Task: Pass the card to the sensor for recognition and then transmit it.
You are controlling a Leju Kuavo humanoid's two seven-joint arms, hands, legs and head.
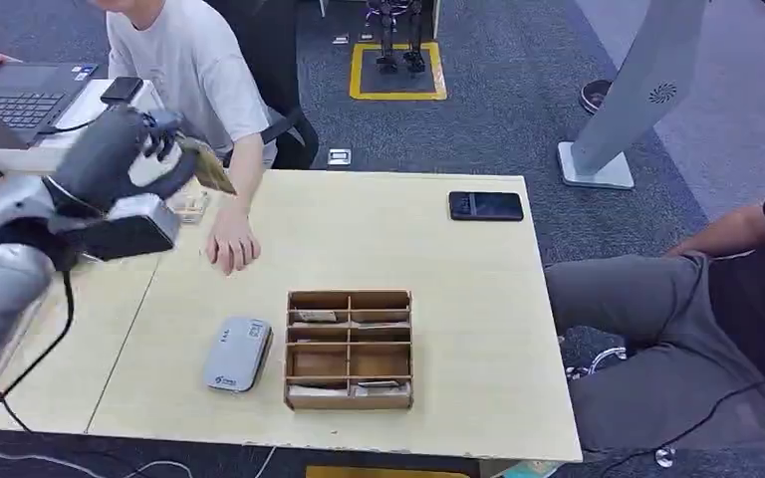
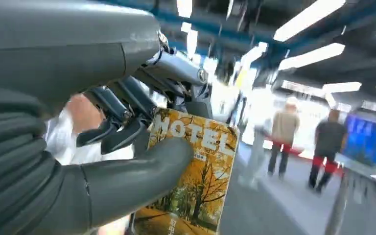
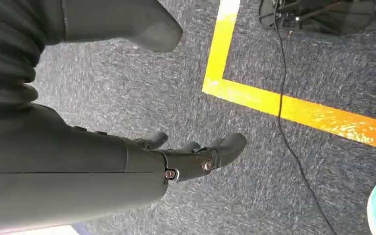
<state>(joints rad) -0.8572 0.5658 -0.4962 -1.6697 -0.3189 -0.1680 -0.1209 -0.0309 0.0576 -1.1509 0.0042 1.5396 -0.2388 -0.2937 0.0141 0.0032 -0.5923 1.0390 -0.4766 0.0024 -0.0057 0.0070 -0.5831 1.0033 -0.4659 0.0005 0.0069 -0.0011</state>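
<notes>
You have a shallow brown wooden tray [image 1: 349,349] split into compartments sitting on the pale wooden table [image 1: 458,329], well below and to the right of your raised left hand [image 1: 149,149]. A few flat cards lie in some of its compartments; their print is too small to read. Just left of the tray lies a grey rounded card reader [image 1: 238,353], flat on the table; the small label on its top cannot be read.

The card with the yellow autumn-tree picture [image 2: 191,176] carries the word "MOTEL" in large pale letters across its top, with some smaller characters lower down that you cannot make out. In the head view the same card [image 1: 209,164] sticks out to the right of the left hand [image 2: 127,132], held up above the far left corner of the table. The thick grey thumb presses on the face of the card and the darker fingers [image 2: 122,105] are curled against its upper edge and back, so the hand is closed and pinching the card.

A person's hand [image 1: 231,244] rests on the table just below and right of your left hand. A black phone [image 1: 485,205] lies far to the right near the table's far edge.

Your right hand [image 3: 191,156] hangs over grey carpet [image 3: 127,98] beside a yellow floor line [image 3: 293,105], fingers loosely extended and apart, holding nothing.
</notes>
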